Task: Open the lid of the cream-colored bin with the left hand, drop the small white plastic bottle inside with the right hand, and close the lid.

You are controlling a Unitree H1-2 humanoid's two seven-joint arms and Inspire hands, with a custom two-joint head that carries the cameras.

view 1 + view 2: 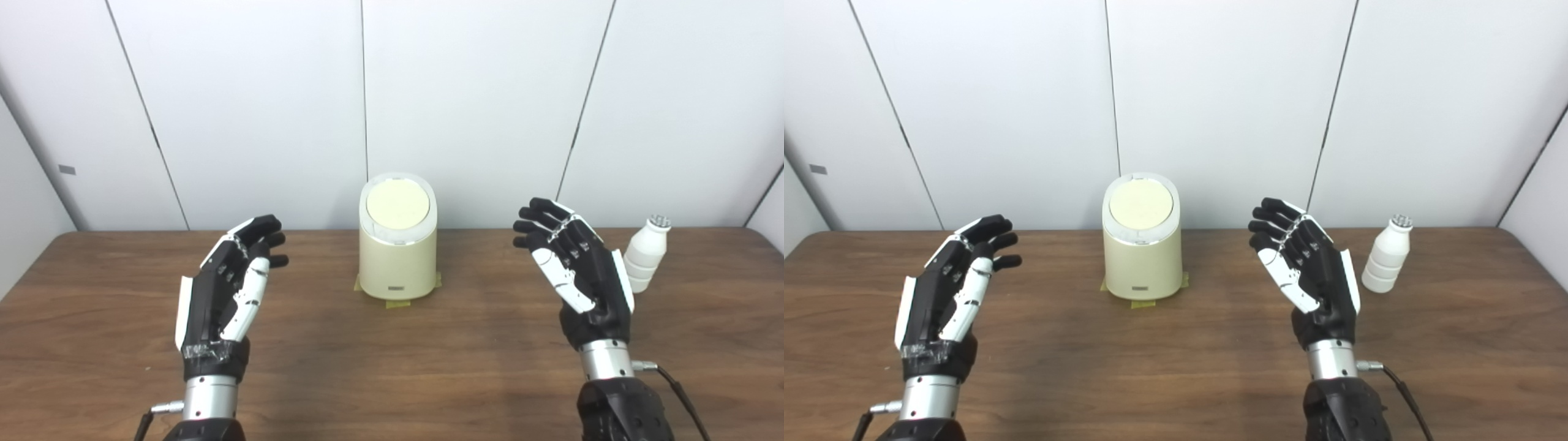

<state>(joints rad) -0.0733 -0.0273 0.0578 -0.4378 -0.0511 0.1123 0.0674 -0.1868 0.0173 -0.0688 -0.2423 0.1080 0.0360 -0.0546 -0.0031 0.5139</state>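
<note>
The cream-colored bin [398,257] stands at the middle back of the wooden table [392,361], its round lid [397,205] down flat. A small white plastic bottle [1387,256] stands upright at the back right. My left hand [229,288] hovers open to the left of the bin, palm facing inward, holding nothing. My right hand [1311,272] hovers open between the bin and the bottle, touching neither. In the left eye view it partly covers the bottle [646,251].
Yellow tape tabs [395,301] stick out under the bin's base. White wall panels [465,104] rise right behind the table's back edge. A cable [683,395] runs from my right wrist.
</note>
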